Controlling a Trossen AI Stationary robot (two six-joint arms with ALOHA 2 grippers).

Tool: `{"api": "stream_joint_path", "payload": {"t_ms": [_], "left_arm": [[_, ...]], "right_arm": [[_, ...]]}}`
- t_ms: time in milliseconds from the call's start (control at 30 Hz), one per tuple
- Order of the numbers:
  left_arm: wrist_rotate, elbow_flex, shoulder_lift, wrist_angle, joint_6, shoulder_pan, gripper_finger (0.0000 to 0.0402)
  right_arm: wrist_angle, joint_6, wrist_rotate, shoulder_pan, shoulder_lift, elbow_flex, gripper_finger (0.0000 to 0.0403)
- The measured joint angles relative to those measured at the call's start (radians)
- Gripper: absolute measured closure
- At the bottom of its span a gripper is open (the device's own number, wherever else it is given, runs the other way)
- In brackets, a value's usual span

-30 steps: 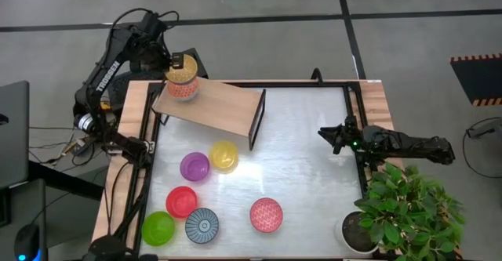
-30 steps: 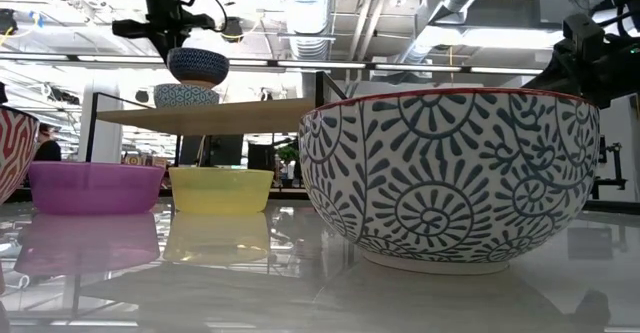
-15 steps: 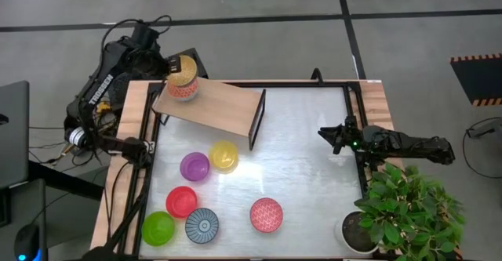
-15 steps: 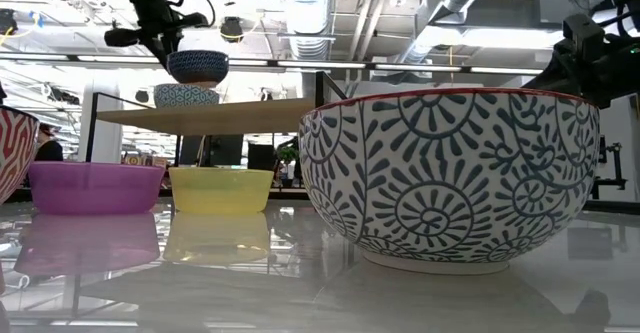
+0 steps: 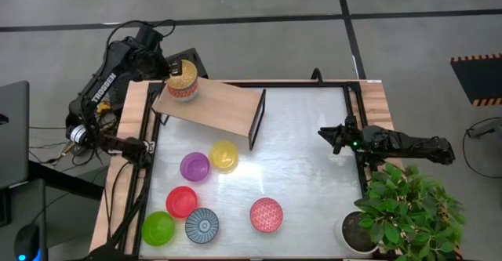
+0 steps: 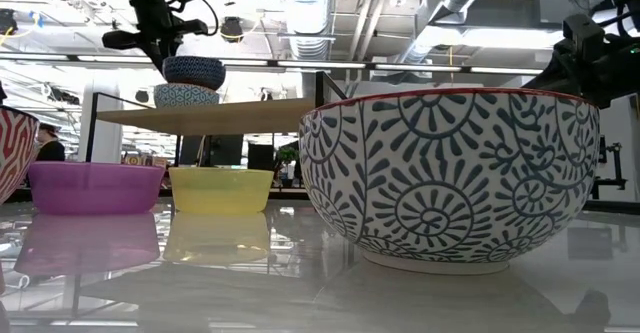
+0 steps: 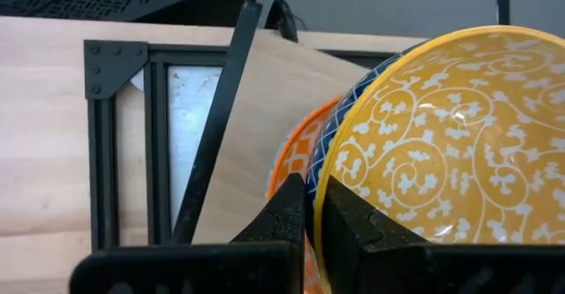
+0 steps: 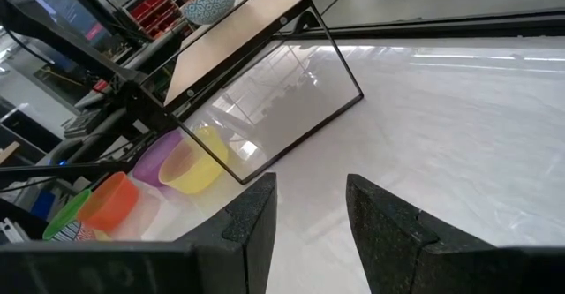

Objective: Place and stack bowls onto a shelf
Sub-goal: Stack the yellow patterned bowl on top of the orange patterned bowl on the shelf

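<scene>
Your left end effector (image 5: 171,67) is at the far left end of the shelf (image 5: 220,104), its fingers pinched together on the rim of the gold-orange patterned bowl (image 5: 183,74). In the left wrist view the two dark fingers (image 7: 291,214) meet on that yellow rim, with the orange patterned bowl (image 7: 296,148) just under it. From the low view you can see the held bowl (image 6: 194,70) sitting in the top of the lower one (image 6: 186,95), which rests on the shelf board; whether the two are fully nested you cannot tell. Your right end effector (image 5: 325,134) waits over the right side of the worktop (image 5: 314,175), well apart from the bowls, its fingers (image 8: 252,214) standing apart and holding nothing. On the worktop, the purple bowl (image 5: 194,166) and yellow bowl (image 5: 223,156) sit touching just in front of the shelf. Nearer the front edge are the red bowl (image 5: 181,201), the green bowl (image 5: 158,227), the blue-grey radial bowl (image 5: 202,225) and the pink-red patterned bowl (image 5: 266,214). A potted plant (image 5: 404,210) stands at the front right corner.
</scene>
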Motion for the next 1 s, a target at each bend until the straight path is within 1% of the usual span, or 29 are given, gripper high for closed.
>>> {"api": "stream_joint_path", "payload": {"t_ms": [533, 700, 1000], "left_arm": [[0.009, 0.000, 0.002, -0.032, 0.015, -0.004, 0.0401], [-0.016, 0.000, 0.020, -0.044, 0.014, -0.019, 0.0401], [-0.017, 0.000, 0.049, -0.061, 0.010, -0.021, 0.0401]], "right_arm": [[-0.003, 0.000, 0.000, 0.000, 0.000, 0.000, 0.0239], [-0.003, -0.005, 0.000, 0.000, 0.000, 0.000, 0.0239], [-0.004, -0.005, 0.000, 0.000, 0.000, 0.000, 0.0239]]}}
